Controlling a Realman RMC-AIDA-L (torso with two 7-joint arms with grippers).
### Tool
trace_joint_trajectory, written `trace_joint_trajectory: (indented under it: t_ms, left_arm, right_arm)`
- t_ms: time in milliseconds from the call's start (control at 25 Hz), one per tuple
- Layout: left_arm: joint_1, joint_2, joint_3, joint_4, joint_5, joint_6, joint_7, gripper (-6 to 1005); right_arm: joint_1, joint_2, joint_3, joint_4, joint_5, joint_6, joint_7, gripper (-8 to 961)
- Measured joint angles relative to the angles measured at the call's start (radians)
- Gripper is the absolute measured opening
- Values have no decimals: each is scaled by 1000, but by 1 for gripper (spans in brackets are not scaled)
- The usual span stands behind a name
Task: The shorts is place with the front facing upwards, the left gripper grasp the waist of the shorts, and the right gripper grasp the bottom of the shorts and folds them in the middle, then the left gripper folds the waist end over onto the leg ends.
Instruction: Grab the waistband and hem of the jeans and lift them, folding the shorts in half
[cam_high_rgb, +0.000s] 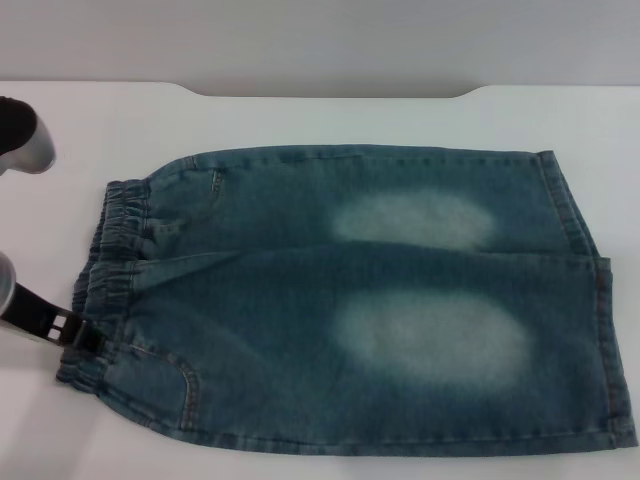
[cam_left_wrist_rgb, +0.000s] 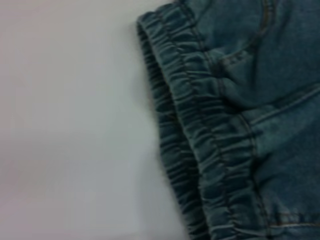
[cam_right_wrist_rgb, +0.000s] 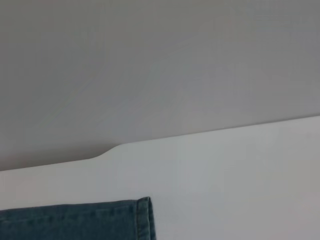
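Blue denim shorts (cam_high_rgb: 340, 300) flat, faded-side up

In the head view the left claw (cam_high_rgb: 70, 330) is cut off by the picture's edge: only a black tip shows at the shorts' (cam_high_rgb: 350, 300) waistband, and it does not grip the cloth. The grey, black-topped cylinder (cam_high_rgb: 25, 140) beyond it is also clipped by the edge. The right claw appears in no view. The nearest of the leg ends (cam_high_rgb: 615, 400) runs close to the frame's corner. The left wrist view is blurred and shows no fingers; the shorts run off its edges. The right wrist view catches just one hem corner (cam_right_wrist_rgb: 142, 217), the rest cut off.
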Motion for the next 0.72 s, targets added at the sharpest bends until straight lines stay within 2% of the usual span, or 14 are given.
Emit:
trace_joint_trajectory:
  t_ms: [400,720]
  left_arm:
    - [-43,-1,36,35,0,-17,-38,599]
    - [-46,-1,61,61,2,-12,-59,592]
  right_arm:
    - [0,-1,9,18,-3,-20,-41,652]
    - [-2,-1,5,21,-4,-20,-55,652]
